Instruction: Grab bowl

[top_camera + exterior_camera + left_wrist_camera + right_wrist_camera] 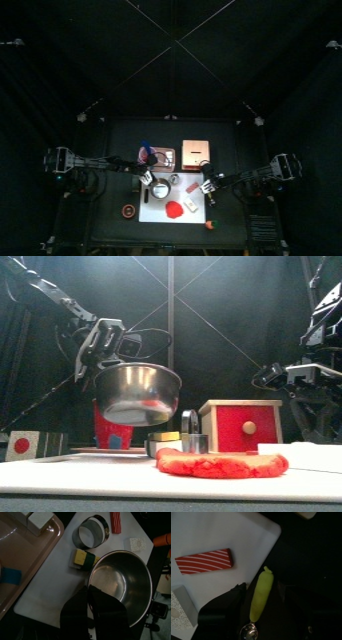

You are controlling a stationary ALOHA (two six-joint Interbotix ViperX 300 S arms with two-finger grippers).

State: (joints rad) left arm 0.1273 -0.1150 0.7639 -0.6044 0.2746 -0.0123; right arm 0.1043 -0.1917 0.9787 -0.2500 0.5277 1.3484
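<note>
Your left end effector [112, 364] grips the bowl [136, 394], lifted mid-left.
Right end effector [261, 607] gapes empty; the bowl's grasped rim is hidden.

The round, shiny silver metal bowl [138, 394] hangs in the air above the desk, tipped so its underside faces partly forward in the front view. Its inside [123, 582] is smooth, empty and reflective, dark toward the bottom with a pale bright rim. One side of the rim is clamped by the left end effector [100, 604].
</note>
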